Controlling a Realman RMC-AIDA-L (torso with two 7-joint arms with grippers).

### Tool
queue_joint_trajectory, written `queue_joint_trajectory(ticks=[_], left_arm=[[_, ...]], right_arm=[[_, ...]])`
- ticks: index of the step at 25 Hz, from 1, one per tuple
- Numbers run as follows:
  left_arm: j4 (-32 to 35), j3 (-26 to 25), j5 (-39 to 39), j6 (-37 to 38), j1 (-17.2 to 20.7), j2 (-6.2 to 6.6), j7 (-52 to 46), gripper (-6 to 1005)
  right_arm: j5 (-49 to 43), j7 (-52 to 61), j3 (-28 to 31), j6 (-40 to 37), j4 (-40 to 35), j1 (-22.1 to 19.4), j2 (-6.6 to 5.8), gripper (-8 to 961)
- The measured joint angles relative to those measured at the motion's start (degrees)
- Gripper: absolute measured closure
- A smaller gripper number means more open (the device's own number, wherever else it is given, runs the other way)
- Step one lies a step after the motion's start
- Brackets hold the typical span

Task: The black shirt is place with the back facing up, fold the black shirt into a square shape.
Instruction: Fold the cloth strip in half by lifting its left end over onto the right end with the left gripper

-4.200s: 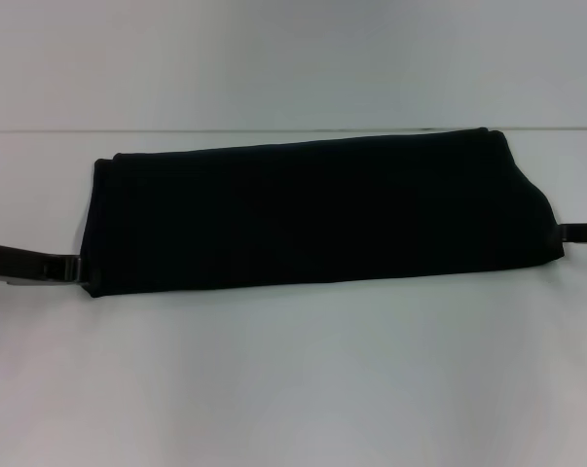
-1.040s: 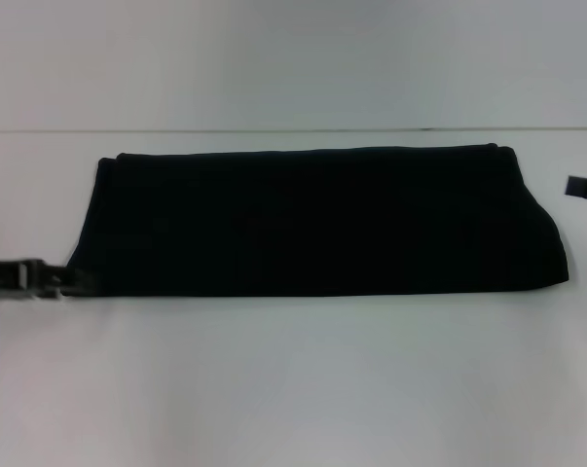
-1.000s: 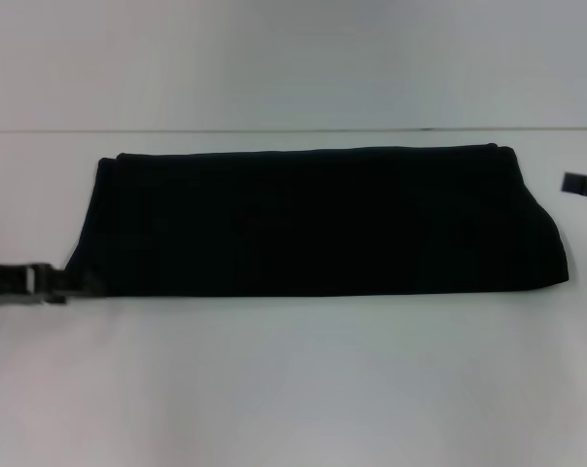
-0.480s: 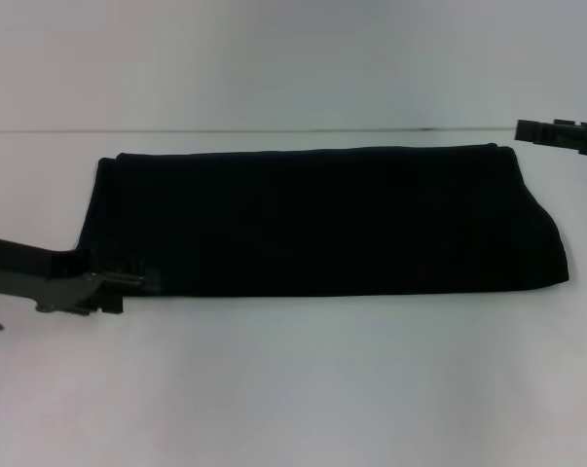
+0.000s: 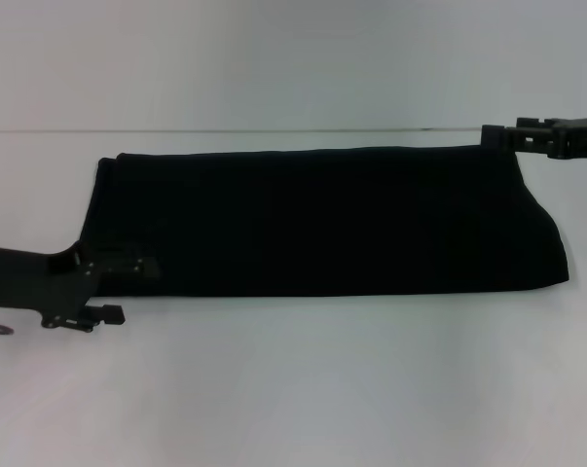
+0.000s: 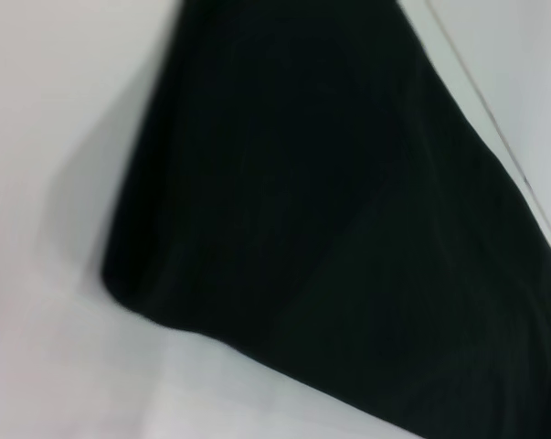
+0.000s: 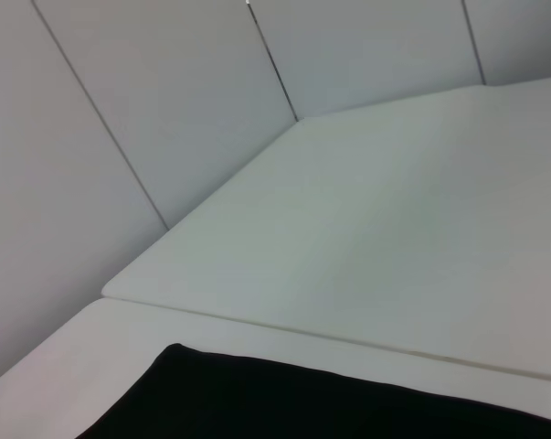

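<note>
At the left end of the black shirt [image 5: 322, 222] we see our left pincer [image 5: 128, 290] reaching in low from the counter's left side. Its two fingers are spread apart: one lies over the shirt's near-left corner, the other hovers just off the near edge above the bare counter [image 5: 303, 389]. It holds nothing. The arm behind it slopes clearly down toward the shirt.

The shirt itself lies flat as a long band across the middle of the counter, already folded lengthwise, with its left end squared and its right end flaring slightly toward us. The left wrist view shows that rounded near corner [image 6: 120, 274] lying on the counter with thick, doubled edges. We judge the fabric to be light, limp and matte, so it should not slip, but it will sag and let layers slide apart if pinched too shallowly. The best hold is at the end corners, taking every layer at once, so one end can be carried over the other to make a square.

At the far-right corner of the shirt, our right pincer [image 5: 488, 135] hovers at the far edge, its arm coming in level from the right. Its fingers are apart.
</note>
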Motion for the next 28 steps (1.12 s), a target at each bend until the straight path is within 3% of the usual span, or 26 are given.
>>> queue_joint_trajectory(ticks=[16, 28], left_arm=[[-5.4, -7.0, -0.8, -8.0, 1.5, -0.40, -10.2, 105], [-6.1, -7.6, -0.3, -12.6, 1.6, -0.34, -11.7, 106]], right_arm=[[2.4, -0.5, 0.0, 0.6, 0.0, 1.4, 1.23, 74], [2.8, -1.0, 0.0, 1.6, 0.2, 2.0, 1.36, 74]])
